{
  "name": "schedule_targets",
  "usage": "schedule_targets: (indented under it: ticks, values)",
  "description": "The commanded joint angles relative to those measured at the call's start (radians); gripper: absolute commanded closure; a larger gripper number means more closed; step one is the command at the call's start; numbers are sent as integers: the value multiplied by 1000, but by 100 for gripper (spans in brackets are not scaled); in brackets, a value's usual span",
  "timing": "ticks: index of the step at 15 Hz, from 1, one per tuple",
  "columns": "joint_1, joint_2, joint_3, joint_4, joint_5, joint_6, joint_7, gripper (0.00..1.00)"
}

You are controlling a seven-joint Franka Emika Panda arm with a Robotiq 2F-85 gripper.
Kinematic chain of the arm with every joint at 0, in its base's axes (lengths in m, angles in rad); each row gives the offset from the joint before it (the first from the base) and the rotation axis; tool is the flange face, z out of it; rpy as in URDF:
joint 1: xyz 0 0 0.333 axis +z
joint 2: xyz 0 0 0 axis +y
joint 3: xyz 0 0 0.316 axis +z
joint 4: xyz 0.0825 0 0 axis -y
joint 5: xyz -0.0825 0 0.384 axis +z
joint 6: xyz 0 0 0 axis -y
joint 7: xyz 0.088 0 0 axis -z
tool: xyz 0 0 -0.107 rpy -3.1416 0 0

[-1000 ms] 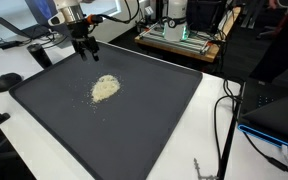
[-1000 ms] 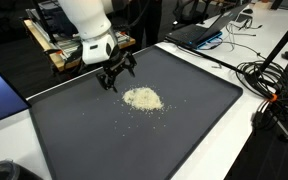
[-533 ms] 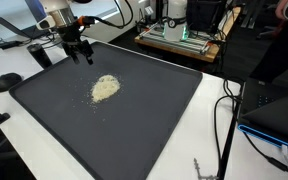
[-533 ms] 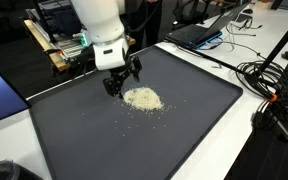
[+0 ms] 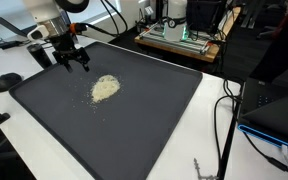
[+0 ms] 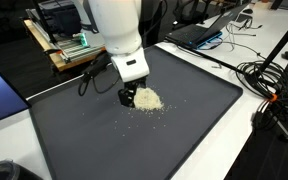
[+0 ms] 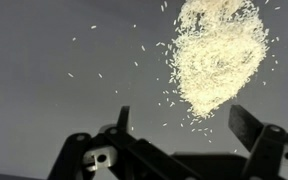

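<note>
Pale, rice-like grains form a small heap (image 5: 105, 87) near the far side of a dark grey mat (image 5: 134, 130), with loose grains scattered around its edge, most plainly in the wrist view, which suggests it was poured or pushed there rather than set down neatly. The gripper (image 5: 72, 62) hangs just beside the heap, its fingers pointing down at the mat and spread wide with nothing between them. In the wrist view the heap (image 7: 216, 55) lies ahead of the fingertips (image 7: 246, 125) and towards one side, apart from them. Only stray grains lie between the gripper and the heap. Off the mat, well away, are a black round object (image 5: 6, 81), trailing cables (image 6: 259, 75) and a laptop (image 6: 199, 33).
</note>
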Motion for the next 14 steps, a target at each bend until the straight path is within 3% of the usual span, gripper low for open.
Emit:
schedule_targets:
  ticks: [1,8,14]
  values:
    - [34,57,-18,127,-1,-107,-139,0]
    - [87,121,-32,290,-23,-318,-369,0]
    - [152,193,-56,444,-55,-498,-469,0]
